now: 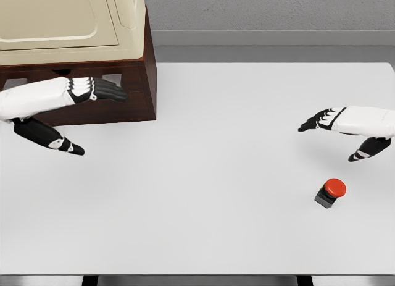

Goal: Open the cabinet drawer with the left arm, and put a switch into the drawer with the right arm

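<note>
Hidden or cut off: My cabinet [80, 63] runs off the top and left edges, so I see only its cream top panel and part of its dark brown wooden front. I cannot make out a drawer front or handle clearly; the pale gaps along the upper front are partly covered by my own left hand.
Forearms: Both of my arms leave the frame at the side edges, so only the hands and a little of the white wrists show.
Table edge: The white table [216, 144] is cut at the left and right; its near edge shows along the bottom, with dark legs just peeking under it.
Switch, looks: The switch [331, 192] is a small dark grey box with a round red button on top, tilted a little so the button faces up and toward me.
Switch, place: It sits on the table at the lower right, alone, well apart from the cabinet and below my right hand without touching it.
Left hand: My left hand [74, 107] hangs in front of the cabinet's brown face, fingers stretched out together toward the right, thumb spread wide below them, holding nothing. Whether the fingertips touch the wood I cannot tell.
Right hand: My right hand [345, 128] hovers above the table near the right edge, fingers extended to the left, thumb apart beneath, empty.
</note>
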